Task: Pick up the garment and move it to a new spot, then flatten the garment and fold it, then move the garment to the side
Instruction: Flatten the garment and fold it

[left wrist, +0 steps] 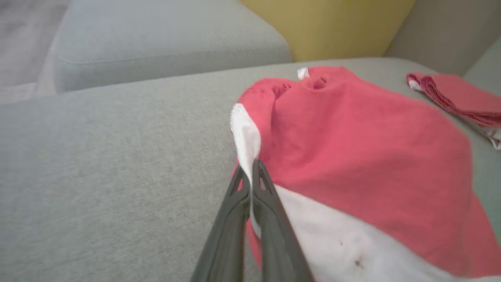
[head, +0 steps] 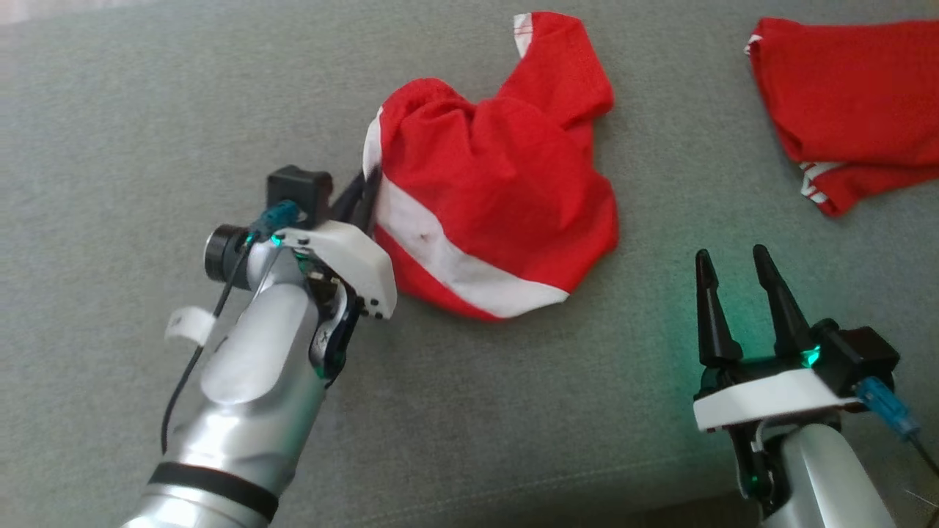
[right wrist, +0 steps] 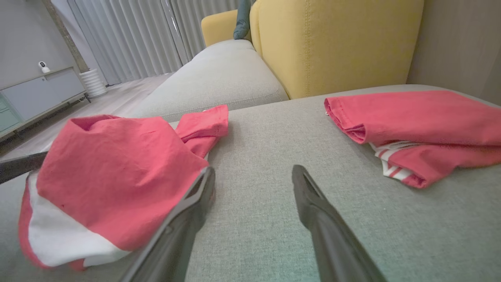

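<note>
Red woven cloth crossed by a broad white band [head: 455,257], the garment [head: 499,191] lies in a crumpled mound at the middle of the grey sofa seat [head: 147,110], with one loose end trailing toward the far side. It looks thin, light and entirely limp, so it should sag and drape from whatever point lifts it. The coarse upholstery will likely drag at it rather than let it slide. The left gripper [left wrist: 250,168] has its dark fingers [left wrist: 274,227] pressed together on the white edge at the mound's left side, a sound place to hold since a hem gives a firmer bite than a bunched middle. The right gripper [head: 732,257] hovers at the near right, fingers spread and empty, well placed to take an opposite edge for spreading. A second red garment [head: 843,95] lies folded at the far right, well apart, below a smooth yellow cushion [right wrist: 336,43].
</note>
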Available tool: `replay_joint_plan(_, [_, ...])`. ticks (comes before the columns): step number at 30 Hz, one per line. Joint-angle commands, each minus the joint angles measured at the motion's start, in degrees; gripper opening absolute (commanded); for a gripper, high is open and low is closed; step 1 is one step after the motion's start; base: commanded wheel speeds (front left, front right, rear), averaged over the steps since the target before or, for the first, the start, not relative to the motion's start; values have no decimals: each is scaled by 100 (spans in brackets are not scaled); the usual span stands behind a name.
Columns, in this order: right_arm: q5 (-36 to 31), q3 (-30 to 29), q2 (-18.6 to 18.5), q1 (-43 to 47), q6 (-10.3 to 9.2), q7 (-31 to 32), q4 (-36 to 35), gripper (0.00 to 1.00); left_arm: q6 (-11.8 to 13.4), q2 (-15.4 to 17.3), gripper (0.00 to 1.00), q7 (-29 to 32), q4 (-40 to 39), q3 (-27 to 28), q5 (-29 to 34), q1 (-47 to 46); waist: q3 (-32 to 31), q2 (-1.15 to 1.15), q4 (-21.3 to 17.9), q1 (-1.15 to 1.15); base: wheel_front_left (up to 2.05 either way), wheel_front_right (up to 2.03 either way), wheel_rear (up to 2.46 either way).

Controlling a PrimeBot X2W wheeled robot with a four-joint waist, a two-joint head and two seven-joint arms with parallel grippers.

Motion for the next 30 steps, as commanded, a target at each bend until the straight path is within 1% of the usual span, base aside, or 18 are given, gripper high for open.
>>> replay_joint_plan(1, [0, 80, -27, -124, 37, -62, -180, 100, 114, 61, 0, -208, -290, 205, -107, -120, -65, 0, 106, 0, 0, 0, 0])
replay_joint_plan(4, [-33, 59, -27, -86, 37, -62, -154, 100, 366, 60, 0, -490, -578, 366, -283, 113, -138, 0, 279, 0, 0, 0, 0])
replay_joint_plan(8, [-78, 44, -27, -29, 37, -62, -116, 100, 771, 64, 0, -688, -1106, 686, -449, 594, -205, 0, 531, 0, 0, 0, 0])
replay_joint_plan(16, [-143, 146, -27, -7, 37, -62, 77, 100, 1280, 144, 0, -763, -2063, 1070, -624, 1789, -265, 0, 862, 0, 0, 0, 0])
replay_joint_plan(17, [-143, 146, -27, -7, 37, -62, 77, 100, 1280, 144, 0, -763, -2063, 1070, -624, 1789, -265, 0, 862, 0, 0, 0, 0])
replay_joint_plan(22, [-157, 294, -27, -38, 37, -31, 236, 100, 1498, 241, 0, -765, -2331, 1226, -691, 2285, -290, 0, 949, 0, 0, 0, 0])
replay_joint_plan(27, [-157, 557, -27, -40, 37, 36, 339, 100, 1529, 281, 0, -719, -2356, 1210, -720, 2457, -363, 0, 998, 0, 0, 0, 0])
replay_joint_plan(28, [-148, 657, -27, -35, 37, 58, 347, 100, 1512, 276, 5, -712, -2353, 1179, -721, 2464, -378, 0, 1003, 0, 0, 0, 0])
replay_joint_plan(29, [-131, 767, -27, -27, 37, 83, 351, 100, 1485, 267, 46, -712, -2354, 1140, -725, 2467, -400, 0, 1013, 0, 0, 0, 0])
replay_joint_plan(30, [-118, 894, -27, -16, 37, 114, 351, 100, 1460, 258, 100, -715, -2361, 1102, -723, 2470, -422, 0, 1027, 0, 0, 0, 0])
